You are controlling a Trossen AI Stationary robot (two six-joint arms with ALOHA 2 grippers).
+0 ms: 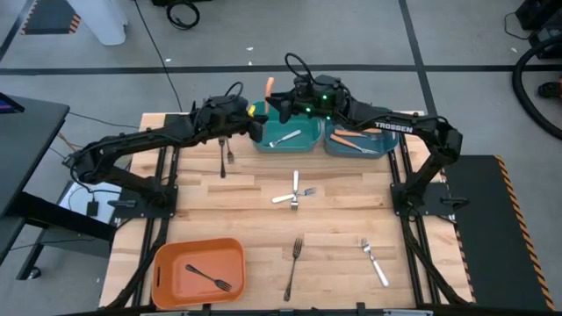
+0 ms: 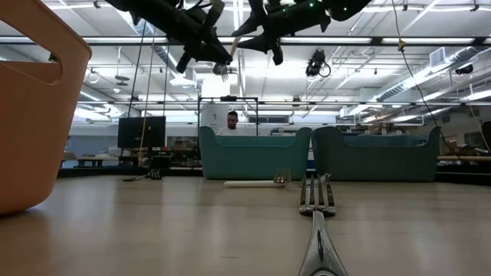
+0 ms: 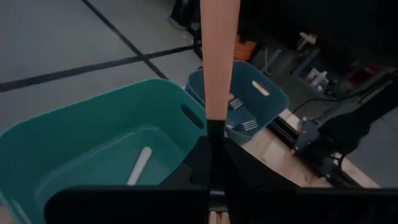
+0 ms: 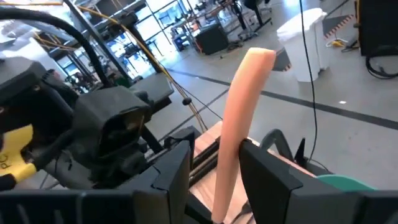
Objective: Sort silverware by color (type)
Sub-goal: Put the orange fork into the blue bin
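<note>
High view: orange-handled fork [image 1: 270,87] over teal bin [image 1: 274,143] rim, left gripper [image 1: 261,112]

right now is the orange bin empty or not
Not empty: the orange bin at the table's near-left corner holds one dark fork.

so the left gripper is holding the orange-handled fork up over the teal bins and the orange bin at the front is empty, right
Not quite. The orange bin is not empty: the high view shows a dark fork lying in it. The rest holds: the left gripper is shut on the orange-handled fork, raised over the teal bins, with the right gripper open around its handle.
</note>
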